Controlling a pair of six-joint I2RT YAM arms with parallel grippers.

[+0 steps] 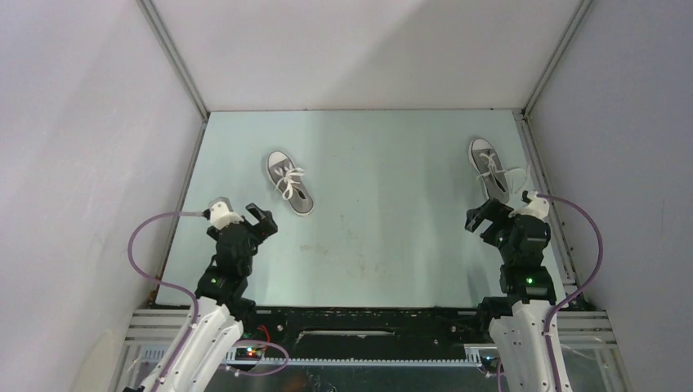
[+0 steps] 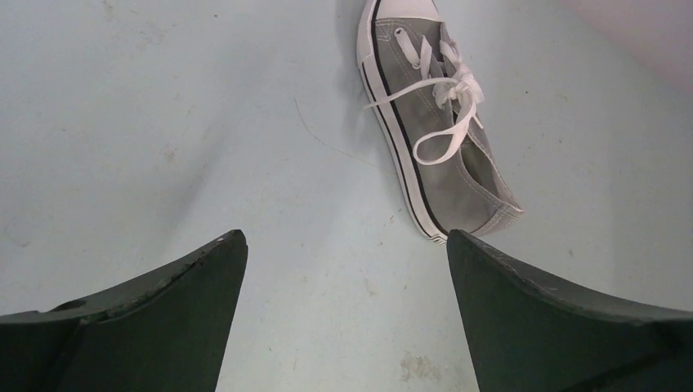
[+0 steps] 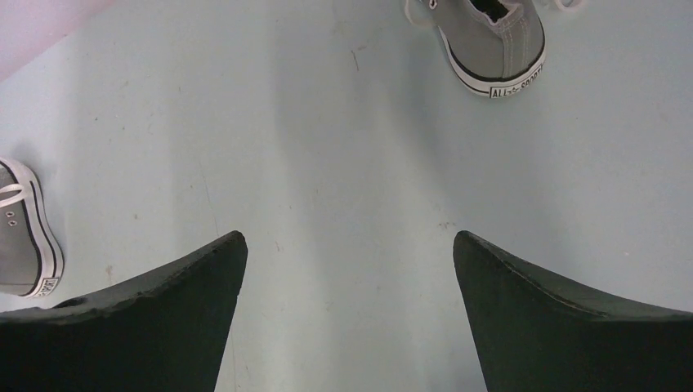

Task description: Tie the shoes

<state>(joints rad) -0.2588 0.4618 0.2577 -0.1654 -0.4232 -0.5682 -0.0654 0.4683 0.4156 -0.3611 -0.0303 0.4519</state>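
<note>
Left pincer [image 2: 345, 237] and right pincer [image 3: 347, 237] gape empty; right shoe [image 3: 494, 49] cut off above.

Two arms, the left arm [image 1: 222, 273] and the right arm [image 1: 523, 260], are bolted to the base frame [image 1: 409, 322]. The link nearest the frame is cased in white; those beyond it are black, with a small green light [image 1: 214, 282] set just above the frame. A white camera module [image 1: 219, 214] is fitted at the end farthest from the frame, and a mauve cable [image 1: 137, 245] is run from it back to the frame. The fingers [image 2: 163, 318] of the left gripper [image 1: 261, 221] and right gripper [image 1: 482, 214] are dark, matte, wedge-shaped blades.
</note>
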